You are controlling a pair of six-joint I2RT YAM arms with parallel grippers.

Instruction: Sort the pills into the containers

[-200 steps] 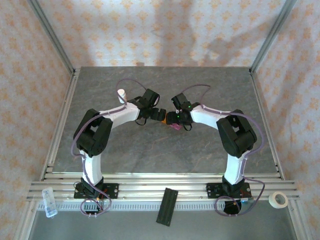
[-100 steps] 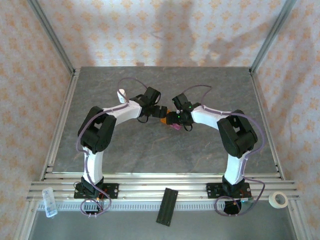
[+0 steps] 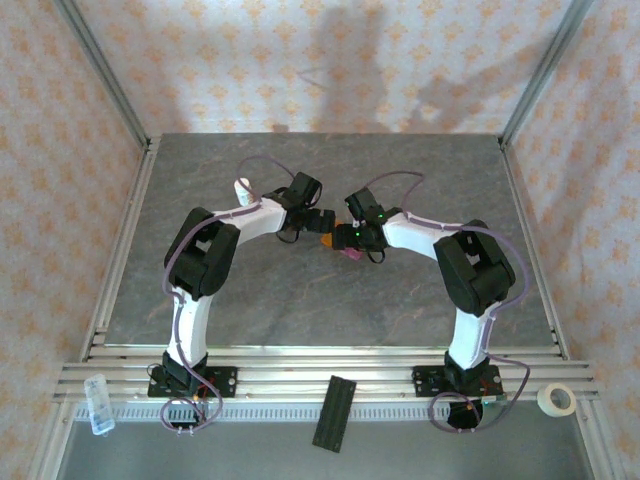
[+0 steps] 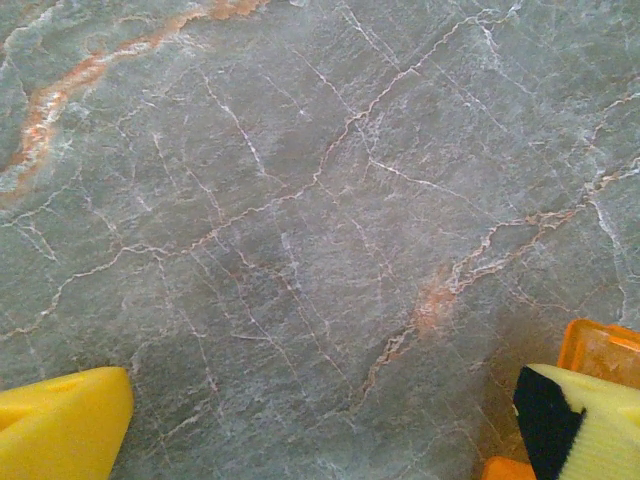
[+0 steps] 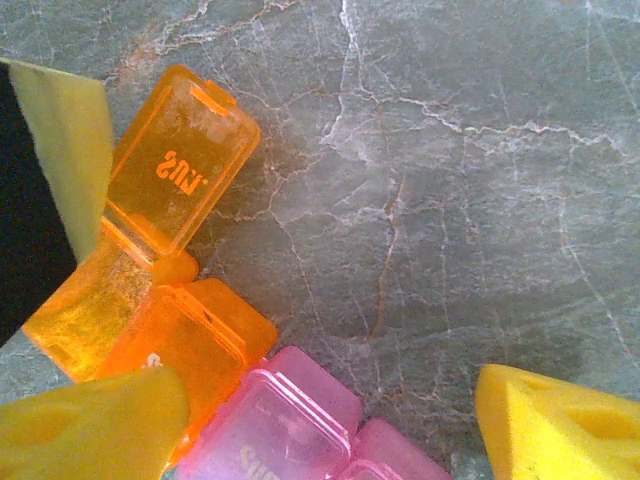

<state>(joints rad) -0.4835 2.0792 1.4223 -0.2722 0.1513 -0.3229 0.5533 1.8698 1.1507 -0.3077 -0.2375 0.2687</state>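
Left pincer (image 4: 322, 392) is spread wide with bare tabletop (image 4: 300, 200) between its fingers. One fingertip (image 4: 585, 425) sits just beside the orange end of the containers (image 4: 603, 352). Right pincer (image 5: 330, 392) is spread too, and we see it pinching nothing. One of its fingers (image 5: 95, 425) overlaps an orange cell; the other (image 5: 560, 425) stands apart from the pink end, with bare tabletop between them.

The containers lie flat mid-tabletop, a strip of orange and pink cells. The end orange cell has its lid (image 5: 180, 165) flipped back. In the right wrist view, the left pincer's black-and-yellow finger is against that open cell and hides part of it.

Around them:
- bottle (image 3: 243, 187), white, behind the left forearm, well apart from the containers
- black strip (image 3: 335, 412) on the front rail
- tape roll (image 3: 556, 399) at the near right corner
- clear box (image 3: 98, 403) at the near left corner

From above, both arms bend inward with elbows raised. Their wrists nearly meet over the containers.
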